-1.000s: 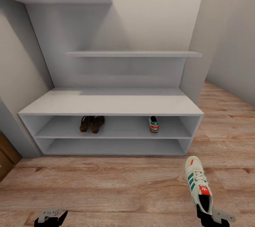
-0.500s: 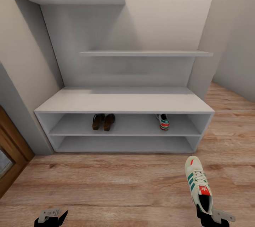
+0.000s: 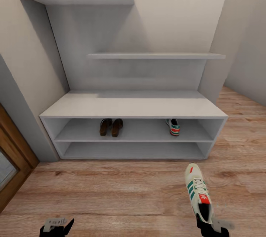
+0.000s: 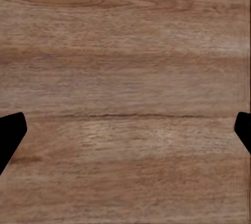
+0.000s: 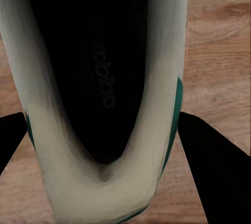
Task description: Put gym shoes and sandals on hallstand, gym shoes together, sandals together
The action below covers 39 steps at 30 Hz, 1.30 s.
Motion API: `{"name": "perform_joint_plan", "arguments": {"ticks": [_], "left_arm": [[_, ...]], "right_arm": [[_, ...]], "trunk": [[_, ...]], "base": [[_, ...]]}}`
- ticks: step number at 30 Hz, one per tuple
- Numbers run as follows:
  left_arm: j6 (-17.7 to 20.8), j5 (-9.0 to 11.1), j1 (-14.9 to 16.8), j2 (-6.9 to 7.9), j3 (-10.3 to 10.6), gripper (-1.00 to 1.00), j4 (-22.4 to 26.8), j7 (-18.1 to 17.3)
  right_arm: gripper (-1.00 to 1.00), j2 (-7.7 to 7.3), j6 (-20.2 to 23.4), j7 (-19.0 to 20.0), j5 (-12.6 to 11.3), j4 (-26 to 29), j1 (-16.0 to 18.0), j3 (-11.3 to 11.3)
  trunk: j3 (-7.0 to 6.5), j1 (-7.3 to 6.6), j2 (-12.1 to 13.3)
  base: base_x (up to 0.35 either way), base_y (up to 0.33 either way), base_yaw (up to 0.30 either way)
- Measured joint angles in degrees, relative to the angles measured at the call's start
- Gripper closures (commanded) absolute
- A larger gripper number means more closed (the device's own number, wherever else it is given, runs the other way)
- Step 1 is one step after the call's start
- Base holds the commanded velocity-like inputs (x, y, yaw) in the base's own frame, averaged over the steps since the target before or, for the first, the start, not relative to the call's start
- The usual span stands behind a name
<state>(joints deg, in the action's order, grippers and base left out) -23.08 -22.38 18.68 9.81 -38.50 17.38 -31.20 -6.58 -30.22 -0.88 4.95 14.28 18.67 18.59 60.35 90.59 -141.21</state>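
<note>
The right gripper (image 3: 209,226) is closed around the heel of one gym shoe (image 3: 198,194), which is held above the corridor floor (image 3: 111,192) with its toe directed to the hallstand (image 3: 133,107). The left gripper (image 3: 56,226) is wide open and nothing is held in it. On the upper shelf of the bench, the two sandals (image 3: 111,127) are placed side by side at the left, and the second gym shoe (image 3: 173,126) is placed at the right. Both arms are kept low, near the robot.
</note>
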Motion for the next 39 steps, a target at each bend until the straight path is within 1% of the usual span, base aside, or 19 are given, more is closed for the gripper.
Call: {"name": "perform_joint_plan", "arguments": {"ticks": [1, 3, 4, 6, 10, 12, 13, 16, 17, 19, 20, 23, 24, 27, 30, 31, 32, 36, 39], "left_arm": [[-0.98, -0.03, -0.13, 0.03, 0.01, -1.00, -0.35, -1.22], [-1.71, -0.03, -0.31, 0.07, 0.00, -1.00, -0.67, -2.61], [-2.17, -0.05, -0.44, 0.09, 0.00, -1.00, -0.89, -3.85], [-2.49, -0.05, -0.54, 0.12, -0.02, -1.00, -1.05, -4.84], [-2.85, -0.25, -0.66, 0.11, 0.02, -1.00, -1.32, -6.20], [-2.89, -0.30, -0.68, 0.09, 0.05, -1.00, -1.37, -6.38], [-2.92, -0.36, -0.69, 0.07, 0.08, -1.00, -1.41, -6.49], [-2.94, -0.38, -0.70, 0.06, 0.11, -1.00, -1.43, -6.59], [-2.94, -0.41, -0.70, 0.05, 0.10, -1.00, -1.45, -6.62], [-2.94, -0.41, -0.70, 0.05, 0.11, -1.00, -1.45, -6.65], [-2.95, -0.43, -0.70, 0.05, 0.10, -1.00, -1.46, -6.65], [-2.96, -0.42, -0.71, 0.08, 0.11, -1.00, -1.46, -6.67], [-2.96, -0.44, -0.70, 0.09, 0.11, -1.00, -1.47, -6.67], [-2.96, -0.42, -0.71, 0.15, 0.13, -1.00, -1.46, -6.68], [-2.97, -0.44, -0.70, 0.21, 0.13, -1.00, -1.47, -6.70], [-2.97, -0.44, -0.70, 0.21, 0.13, -1.00, -1.47, -6.72], [-2.97, -0.43, -0.71, 0.22, 0.13, -1.00, -1.45, -6.74], [-2.97, -0.42, -0.71, 0.01, 0.23, -1.00, -1.38, -6.77], [-2.96, -0.41, -0.71, 0.02, 0.23, -1.00, -1.37, -6.77]], "right_arm": [[1.00, 0.56, 0.90, -0.05, 0.26, 0.15, 0.00, -0.97], [1.00, 1.04, 2.36, -0.12, 0.36, 0.55, -0.03, -1.56], [1.00, 1.45, 4.37, -0.15, 0.67, 1.14, -0.04, -2.43], [1.00, 1.90, 6.97, -0.18, 0.88, 2.04, 0.08, -2.95], [1.00, 3.72, 16.91, -0.24, 1.62, 6.95, 0.97, -4.54], [1.00, 4.42, 20.76, -0.29, 1.88, 9.35, 1.41, -4.94], [1.00, 5.11, 24.58, -0.35, 2.19, 11.82, 1.86, -5.57], [1.00, 6.02, 30.33, -0.49, 2.60, 15.48, 2.78, -6.55], [1.00, 6.62, 33.77, -0.55, 2.73, 17.67, 3.53, -7.29], [1.00, 7.26, 37.50, -0.71, 2.85, 19.70, 4.51, -8.12], [1.00, 8.01, 40.83, -0.77, 2.83, 21.27, 5.62, -8.71], [1.00, 9.27, 45.15, -1.33, 2.97, 22.76, 7.75, -9.23], [1.00, 10.17, 47.33, -2.25, 2.95, 23.25, 9.25, -9.47], [1.00, 11.62, 49.79, -4.76, 3.10, 23.61, 11.74, -9.61], [1.00, 14.83, 52.11, -11.62, 3.07, 23.91, 16.18, -9.87], [1.00, 15.91, 52.47, -13.14, 3.10, 23.92, 17.74, -9.92], [1.00, 16.48, 52.65, -13.78, 3.09, 23.90, 18.67, -9.89], [1.00, 16.51, 52.97, -15.80, 3.20, 23.53, 23.24, -9.87], [1.00, 16.51, 52.92, -16.21, 3.03, 23.50, 23.39, -9.86]], "trunk": [[0.00, 0.00, 0.00], [0.00, 0.00, 0.00], [0.00, 0.00, 0.00], [0.00, 0.00, 0.00], [-0.01, 0.00, 0.00], [0.00, 0.00, 0.00], [-0.01, 0.00, 0.00], [-0.01, 0.00, 0.00], [-0.01, 0.00, 0.00], [-0.01, 0.00, 0.00], [-0.01, 0.00, 0.00], [-0.01, 0.00, 0.00], [-0.02, 0.00, 0.00], [-0.01, 0.00, 0.00], [-0.02, -0.01, 0.00], [-0.02, -0.01, 0.00], [-0.01, 0.00, 0.00], [-0.01, 0.00, 0.00], [-0.01, 0.00, 0.00]], "base": [[0.000, 0.000, 0.000], [0.000, 0.000, 0.000], [0.000, 0.000, 0.000], [0.000, 0.000, 0.000], [0.000, 0.000, 0.000], [0.000, 0.000, 0.000], [0.000, 0.000, 0.000], [0.000, 0.000, 0.000], [0.000, 0.000, 0.000], [0.000, 0.000, 0.000], [0.000, 0.000, 0.000], [0.000, 0.000, 0.000], [0.000, 0.000, 0.000], [0.000, 0.000, 0.000], [0.000, 0.000, 0.000], [0.000, 0.000, 0.000], [0.000, 0.000, 0.000], [0.000, 0.000, 0.000], [0.000, 0.000, 0.000]]}}
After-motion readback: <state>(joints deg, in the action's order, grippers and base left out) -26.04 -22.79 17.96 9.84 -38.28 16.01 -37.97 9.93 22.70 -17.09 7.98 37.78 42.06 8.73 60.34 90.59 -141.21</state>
